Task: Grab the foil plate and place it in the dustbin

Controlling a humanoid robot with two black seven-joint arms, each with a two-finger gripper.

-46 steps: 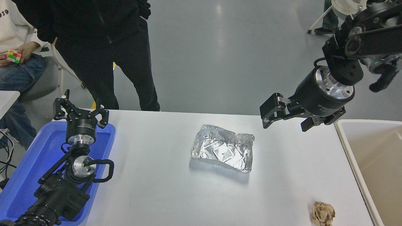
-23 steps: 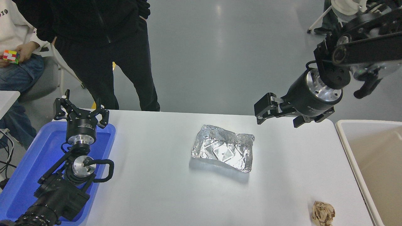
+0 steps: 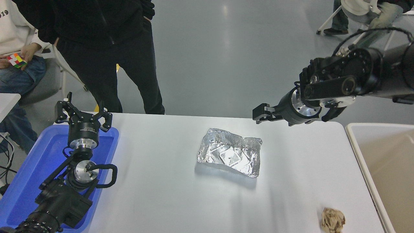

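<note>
Reaching stage, by the look of it: right gripper (image 3: 260,115) up above the far edge of the desk (image 3: 161,200), just beyond the far right corner of the foil plate (image 3: 229,156), pointing leftward and seen nearly edge-on. Impossible to tell from this angle how wide the jaws stand. Nothing held, nothing touched, clear air between it and the foil.

Foil plate flat near the middle of the desk, open side up, rims crumpled and bent. Dustbin (image 3: 381,124) at the right end of the desk, well apart from the plate.

To do this well: tilt the wrist downward first, then come down over one rim, most likely the near-side right corner or the far long edge. Straddle the rim wall, one side inside, one outside. Close gently, since thin foil probably buckles and slips under a hard pinch. Lift straight up before swinging right toward the bin.

Keep clear of the crumpled brown paper ball (image 3: 332,220) at the near right.

Left gripper (image 3: 83,113) parked over the blue tray (image 3: 32,174), jaws spread, empty.
</note>
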